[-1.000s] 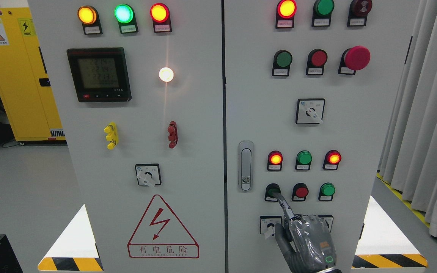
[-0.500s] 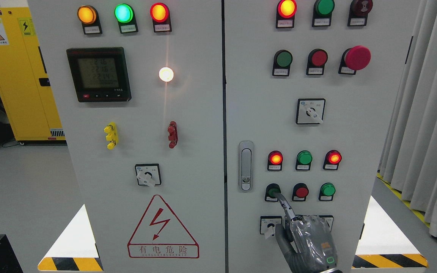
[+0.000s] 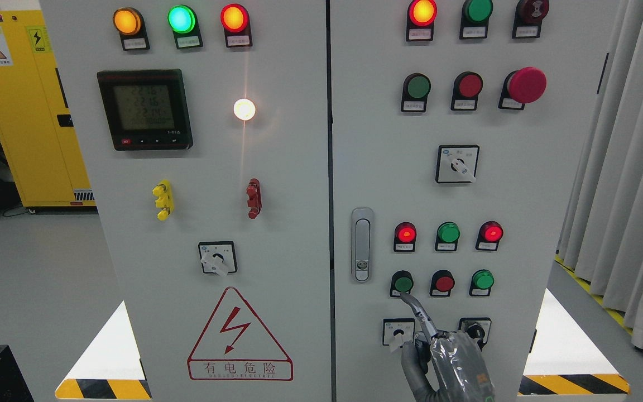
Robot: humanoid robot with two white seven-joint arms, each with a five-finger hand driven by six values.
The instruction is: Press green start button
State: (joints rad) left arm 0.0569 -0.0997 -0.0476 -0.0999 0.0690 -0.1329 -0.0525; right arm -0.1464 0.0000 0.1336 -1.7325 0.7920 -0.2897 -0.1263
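Note:
The green start button [image 3: 403,283] sits at the left of the lower button row on the right cabinet door [image 3: 522,184]. My right hand [image 3: 438,349] comes up from the bottom edge, wrapped in clear plastic. Its index finger [image 3: 417,312] points up and left, and the other fingers are curled. The fingertip is just below the green button, at its lower edge, and the button face shows whole. The hand holds nothing. My left arm is out of view.
A red button [image 3: 444,283] and another green button [image 3: 483,280] sit to the right in the same row. Lamps [image 3: 447,232] are above, rotary switches [image 3: 398,332] below. A door handle [image 3: 361,244] is left. Curtains [image 3: 628,167] hang right.
My right hand has dropped down and back. Its index fingertip, which covered the green button before, is now off its face. The two red lamps above look less bright.

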